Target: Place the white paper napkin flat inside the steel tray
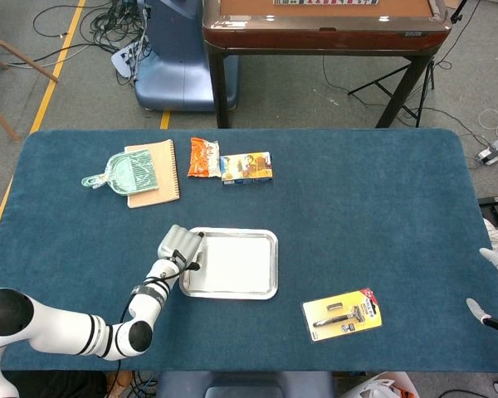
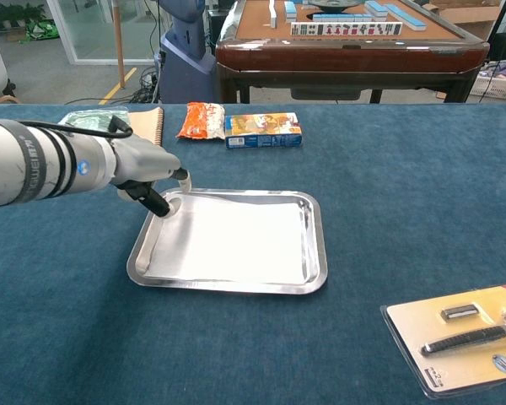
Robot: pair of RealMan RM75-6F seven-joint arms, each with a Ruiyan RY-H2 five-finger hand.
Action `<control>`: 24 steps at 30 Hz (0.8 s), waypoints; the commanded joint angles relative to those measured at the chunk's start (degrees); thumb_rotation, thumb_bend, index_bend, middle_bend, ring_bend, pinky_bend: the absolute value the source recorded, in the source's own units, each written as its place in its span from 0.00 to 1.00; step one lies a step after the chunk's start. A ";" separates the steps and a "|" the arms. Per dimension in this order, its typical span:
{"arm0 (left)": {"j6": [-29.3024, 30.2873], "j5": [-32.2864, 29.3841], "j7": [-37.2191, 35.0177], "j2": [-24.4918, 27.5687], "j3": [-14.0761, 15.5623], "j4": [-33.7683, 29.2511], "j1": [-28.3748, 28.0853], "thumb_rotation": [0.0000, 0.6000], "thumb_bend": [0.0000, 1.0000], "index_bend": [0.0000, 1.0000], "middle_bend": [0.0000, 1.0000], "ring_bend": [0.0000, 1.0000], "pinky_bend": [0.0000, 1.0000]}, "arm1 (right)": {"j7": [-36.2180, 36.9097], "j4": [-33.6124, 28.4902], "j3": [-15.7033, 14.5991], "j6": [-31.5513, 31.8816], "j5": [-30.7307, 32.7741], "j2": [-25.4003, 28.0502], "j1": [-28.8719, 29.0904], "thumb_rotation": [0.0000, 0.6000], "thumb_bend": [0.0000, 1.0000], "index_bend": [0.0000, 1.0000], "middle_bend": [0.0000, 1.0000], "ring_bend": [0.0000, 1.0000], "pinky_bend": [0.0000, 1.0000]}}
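1. The white paper napkin [image 2: 232, 239] lies flat inside the steel tray [image 2: 318, 253], covering nearly all of the tray floor.
2. Our left hand [image 2: 154, 173] hangs at the tray's far-left corner, fingers curled downward; we cannot tell whether they pinch the napkin's corner or only touch it.
3. To finish well, we judge it best to loosen the fingers first, then lift straight up so the paper is not dragged or curled.
4. We should clear the tray rim without nudging it across the desk [image 2: 388, 169].
5. Our right hand [image 1: 496, 286] shows only at the head view's edge; we cannot tell its state.
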 commanded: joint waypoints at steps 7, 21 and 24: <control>4.16 14.85 -14.47 4.16 -2.48 -2.74 7.56 0.65 0.39 0.08 0.84 0.83 0.95 | -0.23 -0.28 0.14 0.01 -0.20 0.26 0.18 1.00 0.24 0.16 0.20 0.10 0.11; 19.41 39.77 -35.46 12.26 0.18 -6.77 25.98 0.99 0.34 0.13 0.37 0.34 0.45 | -2.34 -1.17 0.27 -1.68 -0.72 0.70 1.61 1.00 0.24 0.16 0.20 0.10 0.11; 21.82 42.88 -37.08 14.44 1.62 -8.24 29.73 0.99 0.34 0.13 0.32 0.29 0.37 | -3.25 -1.68 0.29 -2.26 -0.66 0.91 1.99 1.00 0.24 0.16 0.19 0.10 0.11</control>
